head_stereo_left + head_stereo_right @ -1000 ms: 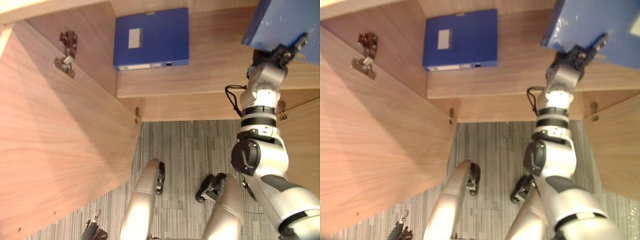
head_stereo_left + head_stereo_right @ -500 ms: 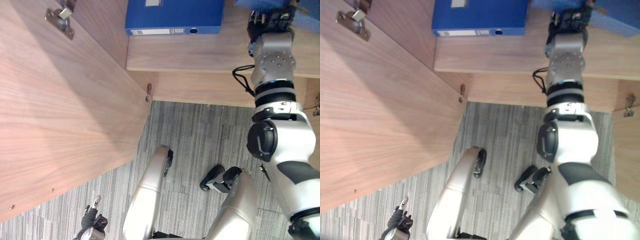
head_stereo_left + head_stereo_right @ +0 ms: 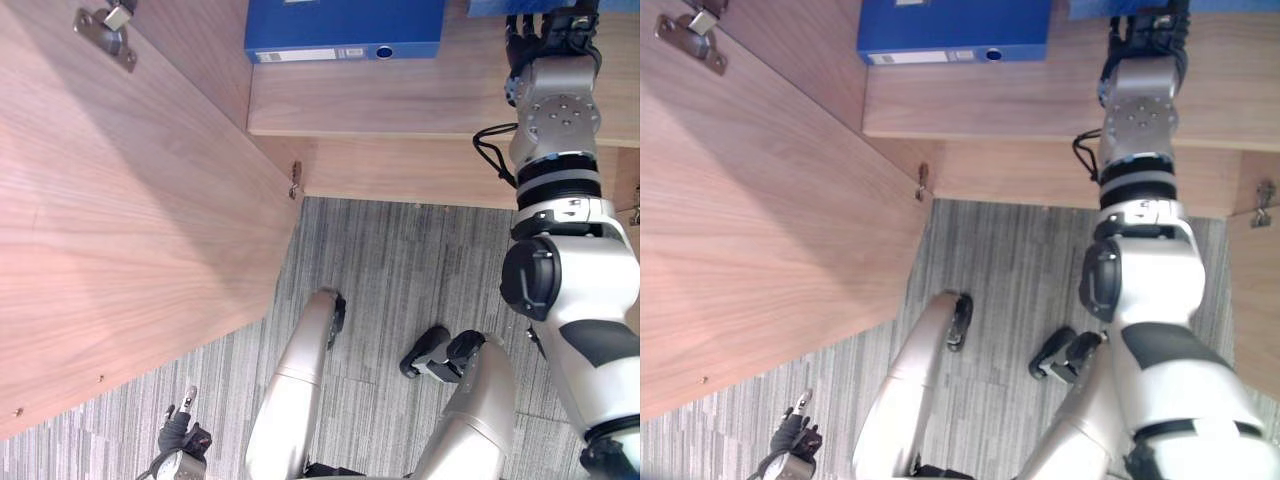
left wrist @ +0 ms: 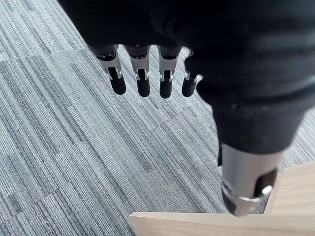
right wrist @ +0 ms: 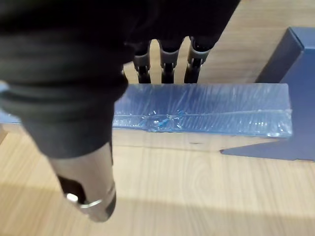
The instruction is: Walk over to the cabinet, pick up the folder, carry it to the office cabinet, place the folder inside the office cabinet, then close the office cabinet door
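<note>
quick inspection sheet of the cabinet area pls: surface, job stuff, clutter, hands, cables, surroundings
surface: wooden cabinet shelf, light grain.
job's things: plastic-wrapped blue folder at the right hand, resting on the shelf. cabinet door stands open.
clutter: nothing seen; a second blue folder lies flat on the shelf, further left.
hands: right hand is against the wrapped folder, open, not gripping it; left hand hangs open over the carpet, holding nothing.
cables: a black cable loops out near the right wrist.
surroundings: grey striped carpet before the cabinet; metal hinge on the door's inner face.
</note>
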Tool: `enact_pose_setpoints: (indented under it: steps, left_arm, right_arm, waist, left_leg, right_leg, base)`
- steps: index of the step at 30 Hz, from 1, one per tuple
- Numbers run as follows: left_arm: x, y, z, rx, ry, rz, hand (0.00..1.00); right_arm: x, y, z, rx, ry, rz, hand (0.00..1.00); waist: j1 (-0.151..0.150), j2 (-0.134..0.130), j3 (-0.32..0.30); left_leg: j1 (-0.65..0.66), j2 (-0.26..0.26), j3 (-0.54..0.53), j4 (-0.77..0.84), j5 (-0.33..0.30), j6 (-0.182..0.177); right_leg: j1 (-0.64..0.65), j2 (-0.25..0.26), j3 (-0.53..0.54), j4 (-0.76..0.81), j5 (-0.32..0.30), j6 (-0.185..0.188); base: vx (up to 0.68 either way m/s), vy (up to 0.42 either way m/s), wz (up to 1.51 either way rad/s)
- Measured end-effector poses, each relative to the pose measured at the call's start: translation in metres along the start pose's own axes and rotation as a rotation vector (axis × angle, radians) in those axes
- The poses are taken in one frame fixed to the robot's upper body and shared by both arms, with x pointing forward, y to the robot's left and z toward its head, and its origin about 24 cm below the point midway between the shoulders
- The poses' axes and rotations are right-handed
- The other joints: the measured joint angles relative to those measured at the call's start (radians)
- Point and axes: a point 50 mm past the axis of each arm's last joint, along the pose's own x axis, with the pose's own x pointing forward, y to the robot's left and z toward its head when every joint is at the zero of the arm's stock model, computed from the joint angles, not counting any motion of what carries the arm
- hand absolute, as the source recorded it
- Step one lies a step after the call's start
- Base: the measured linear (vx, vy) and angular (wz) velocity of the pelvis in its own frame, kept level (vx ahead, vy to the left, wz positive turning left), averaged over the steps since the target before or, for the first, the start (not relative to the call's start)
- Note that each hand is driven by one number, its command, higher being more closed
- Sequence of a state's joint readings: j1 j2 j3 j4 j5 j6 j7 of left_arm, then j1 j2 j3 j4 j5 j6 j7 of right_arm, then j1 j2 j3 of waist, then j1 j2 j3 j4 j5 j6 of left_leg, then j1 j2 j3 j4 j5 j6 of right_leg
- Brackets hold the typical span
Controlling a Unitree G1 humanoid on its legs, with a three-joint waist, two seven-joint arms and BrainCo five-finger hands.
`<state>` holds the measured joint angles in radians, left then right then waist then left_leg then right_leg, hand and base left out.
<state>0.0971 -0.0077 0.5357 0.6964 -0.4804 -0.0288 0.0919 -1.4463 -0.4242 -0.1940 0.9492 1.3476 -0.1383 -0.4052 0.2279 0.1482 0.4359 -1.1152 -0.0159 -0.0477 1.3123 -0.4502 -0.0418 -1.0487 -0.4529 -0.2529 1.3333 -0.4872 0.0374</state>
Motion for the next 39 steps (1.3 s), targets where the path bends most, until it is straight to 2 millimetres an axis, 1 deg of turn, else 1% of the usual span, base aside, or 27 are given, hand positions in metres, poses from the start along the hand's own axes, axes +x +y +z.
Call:
enact_pose_setpoints:
  steps: [2,3,4,6,7,8,9,11,12,13,14,16,17,19,23,24,26,28,29,30,31,33,34,35,36,38,39]
  left_arm:
    - [0.001,0.002,0.003,0.006,-0.007,0.002,0.0]
    - [0.001,0.003,0.005,0.01,-0.014,0.004,0.0]
    - [0.002,0.003,0.006,0.012,-0.016,0.004,0.0]
    - [0.002,0.003,0.011,0.016,-0.031,0.0,0.0]
    - [0.003,0.003,0.014,0.019,-0.044,-0.008,0.0]
    - [0.003,0.003,0.016,0.021,-0.05,-0.014,0.0]
    - [0.003,0.004,0.018,0.032,-0.056,-0.023,0.0]
    - [0.004,0.004,0.021,0.048,-0.063,-0.037,0.0]
    - [0.004,0.003,0.022,0.071,-0.064,-0.056,0.0]
    - [0.004,0.001,0.022,0.09,-0.063,-0.072,0.0]
    - [0.004,0.0,0.021,0.101,-0.062,-0.08,0.0]
    - [0.004,-0.004,0.019,0.127,-0.055,-0.109,0.0]
    - [0.004,-0.005,0.019,0.133,-0.054,-0.118,0.0]
    - [0.004,-0.007,0.018,0.143,-0.05,-0.132,0.0]
    - [0.003,-0.009,0.016,0.15,-0.043,-0.15,0.0]
    - [0.003,-0.01,0.015,0.152,-0.043,-0.153,0.0]
    - [0.003,-0.01,0.015,0.153,-0.041,-0.155,0.0]
    - [0.003,-0.011,0.015,0.156,-0.04,-0.158,0.0]
    - [0.003,-0.014,0.014,0.167,-0.038,-0.17,0.0]
    - [0.002,-0.015,0.012,0.177,-0.032,-0.178,0.0]
    - [0.002,-0.017,0.011,0.183,-0.03,-0.183,0.0]
    - [0.002,-0.018,0.01,0.188,-0.027,-0.188,0.0]
    - [0.002,-0.018,0.009,0.192,-0.025,-0.191,0.0]
    - [0.002,-0.019,0.008,0.198,-0.02,-0.195,0.0]
    - [0.002,-0.019,0.008,0.199,-0.018,-0.195,0.0]
    - [0.002,-0.018,0.005,0.202,-0.012,-0.191,0.0]
    - [0.002,-0.017,0.004,0.207,-0.007,-0.188,0.0]
  right_arm:
    - [0.001,0.001,-0.001,-0.186,0.003,0.024,0.0]
    - [0.002,-0.001,-0.003,-0.408,0.004,0.047,0.0]
    - [0.002,-0.002,-0.004,-0.498,0.008,0.06,0.0]
    - [0.003,-0.011,-0.009,-1.019,0.003,0.136,0.0]
    - [0.003,-0.022,-0.011,-1.2,0.026,0.161,0.0]
    - [0.003,-0.027,-0.011,-1.277,0.026,0.176,0.0]
    - [0.001,-0.033,-0.01,-1.413,0.021,0.231,0.0]
    - [-0.001,-0.04,-0.009,-1.546,0.024,0.285,0.0]
    - [-0.004,-0.05,-0.009,-1.619,0.031,0.323,0.0]
    - [-0.008,-0.06,-0.011,-1.661,0.05,0.357,0.0]
    - [-0.009,-0.064,-0.013,-1.671,0.063,0.375,0.0]
    - [-0.014,-0.077,-0.02,-1.648,0.112,0.422,0.0]
    - [-0.015,-0.079,-0.02,-1.622,0.125,0.426,0.0]
    - [-0.016,-0.086,-0.02,-1.547,0.158,0.428,0.0]
    - [-0.015,-0.094,-0.019,-1.52,0.2,0.422,0.0]
    - [-0.015,-0.097,-0.019,-1.534,0.207,0.418,0.0]
    - [-0.016,-0.1,-0.021,-1.637,0.204,0.426,0.0]
    - [-0.018,-0.102,-0.029,-1.753,0.209,0.453,0.0]
    - [-0.022,-0.105,-0.036,-1.818,0.211,0.483,0.0]
    - [-0.027,-0.108,-0.044,-1.922,0.211,0.527,0.0]
    - [-0.03,-0.109,-0.049,-1.969,0.214,0.552,0.0]
    - [-0.042,-0.117,-0.065,-2.114,0.216,0.651,0.0]
    - [-0.047,-0.122,-0.07,-2.129,0.231,0.686,0.0]
    - [-0.056,-0.133,-0.08,-2.134,0.281,0.746,0.0]
    - [-0.059,-0.137,-0.084,-2.13,0.296,0.76,0.0]
    - [-0.067,-0.146,-0.095,-2.106,0.34,0.783,0.0]
    - [-0.078,-0.163,-0.106,-2.097,0.433,0.813,0.0]
  waist:
    - [-0.001,0.0,0.004]
    - [-0.002,0.0,0.004]
    - [-0.004,0.0,0.004]
    - [-0.009,0.0,0.007]
    - [-0.01,-0.001,0.008]
    - [-0.011,-0.001,0.008]
    - [-0.013,-0.002,0.009]
    - [-0.019,-0.004,0.01]
    - [-0.022,-0.006,0.011]
    - [-0.024,-0.009,0.013]
    - [-0.024,-0.01,0.014]
    - [-0.028,-0.014,0.016]
    - [-0.03,-0.015,0.017]
    - [-0.042,-0.021,0.02]
    - [-0.048,-0.028,0.02]
    - [-0.049,-0.029,0.02]
    - [-0.051,-0.03,0.02]
    - [-0.052,-0.039,0.018]
    - [-0.055,-0.05,0.02]
    - [-0.062,-0.06,0.017]
    - [-0.064,-0.066,0.019]
    - [-0.075,-0.088,0.014]
    - [-0.076,-0.092,0.013]
    - [-0.078,-0.095,0.012]
    - [-0.079,-0.098,0.012]
    - [-0.079,-0.105,0.011]
    - [-0.08,-0.122,0.009]
  left_leg:
    - [0.0,0.0,0.0,0.0,0.001,-0.001]
    - [0.0,0.001,0.0,-0.001,0.001,-0.001]
    - [0.0,0.001,0.0,-0.001,0.001,-0.001]
    - [0.001,0.003,0.0,-0.001,0.001,-0.001]
    - [0.002,0.003,0.0,-0.002,0.001,-0.001]
    - [0.003,0.003,0.0,-0.003,0.001,-0.001]
    - [0.004,0.004,0.001,-0.005,0.002,-0.001]
    - [0.011,0.005,0.002,-0.011,0.002,-0.002]
    - [0.027,0.009,0.003,-0.02,0.002,-0.002]
    - [0.046,0.013,0.007,-0.034,0.002,-0.002]
    - [0.056,0.014,0.008,-0.041,0.002,-0.002]
    - [0.084,0.028,0.016,-0.067,0.003,-0.003]
    - [0.089,0.028,0.019,-0.073,0.004,-0.003]
    - [0.101,0.033,0.025,-0.088,0.005,-0.003]
    - [0.127,0.041,0.031,-0.115,0.005,-0.002]
    - [0.135,0.042,0.033,-0.127,0.007,-0.002]
    - [0.149,0.045,0.033,-0.142,0.009,-0.001]
    - [0.163,0.054,0.034,-0.157,0.01,-0.001]
    - [0.175,0.055,0.036,-0.169,0.012,-0.001]
    - [0.184,0.055,0.037,-0.179,0.014,-0.001]
    - [0.191,0.056,0.039,-0.184,0.014,-0.001]
    - [0.208,0.063,0.041,-0.202,0.015,-0.002]
    - [0.217,0.069,0.043,-0.208,0.015,-0.002]
    - [0.236,0.079,0.046,-0.225,0.015,-0.002]
    - [0.245,0.082,0.049,-0.232,0.017,-0.002]
    - [0.268,0.101,0.057,-0.263,0.024,-0.003]
    - [0.305,0.112,0.067,-0.318,0.045,-0.003]
  right_leg:
    - [0.0,0.0,0.0,0.0,0.0,0.0]
    - [0.0,0.0,0.0,0.0,0.0,0.0]
    - [0.0,0.0,0.0,0.0,0.0,0.0]
    - [0.0,0.002,0.0,0.0,0.0,0.0]
    - [0.001,0.002,0.0,0.0,0.0,0.0]
    - [0.001,0.002,0.0,-0.001,0.0,0.0]
    - [0.001,0.003,0.0,-0.003,0.0,0.0]
    - [0.007,0.005,0.0,-0.008,0.0,0.0]
    - [0.021,0.009,-0.001,-0.018,0.001,0.001]
    - [0.038,0.014,-0.001,-0.031,0.002,0.002]
    - [0.046,0.017,-0.001,-0.038,0.003,0.003]
    - [0.067,0.034,-0.001,-0.068,0.013,0.004]
    - [0.07,0.034,-0.001,-0.074,0.015,0.004]
    - [0.077,0.039,-0.001,-0.09,0.019,0.005]
    - [0.098,0.052,-0.001,-0.12,0.027,0.01]
    - [0.108,0.054,-0.003,-0.133,0.031,0.012]
    - [0.124,0.059,-0.009,-0.152,0.036,0.014]
    - [0.14,0.069,-0.015,-0.174,0.043,0.014]
    - [0.15,0.07,-0.017,-0.185,0.045,0.015]
    - [0.157,0.072,-0.018,-0.195,0.046,0.016]
    - [0.163,0.073,-0.018,-0.199,0.047,0.018]
    - [0.179,0.084,-0.019,-0.221,0.053,0.019]
    - [0.188,0.091,-0.021,-0.233,0.058,0.018]
    - [0.208,0.105,-0.023,-0.259,0.069,0.021]
    - [0.215,0.109,-0.024,-0.269,0.074,0.021]
    - [0.241,0.133,-0.029,-0.319,0.099,0.013]
    - [0.275,0.152,-0.036,-0.384,0.13,0.011]
  base:
    - [0.0,0.0,0.0]
    - [0.0,0.0,0.0]
    - [0.0,0.0,0.0]
    - [0.0,0.0,0.0]
    - [0.0,0.0,0.0]
    - [0.0,0.0,0.0]
    - [0.0,0.0,0.0]
    - [0.01,-0.005,-0.02]
    - [0.02,-0.013,-0.08]
    - [0.03,-0.017,-0.09]
    - [0.03,-0.017,-0.13]
    - [0.04,-0.015,-0.17]
    - [0.03,-0.011,-0.12]
    - [0.04,-0.009,-0.08]
    - [0.04,-0.004,-0.08]
    - [0.05,0.002,-0.04]
    - [0.05,0.004,-0.04]
    - [0.04,0.008,-0.09]
    - [0.03,0.008,-0.05]
    - [0.04,0.007,-0.04]
    - [0.03,0.003,-0.03]
    - [0.04,0.003,-0.1]
    - [0.04,0.015,-0.22]
    - [0.03,0.02,-0.21]
    - [0.02,0.025,-0.26]
    - [0.02,0.033,-0.28]
    - [0.04,0.043,-0.23]
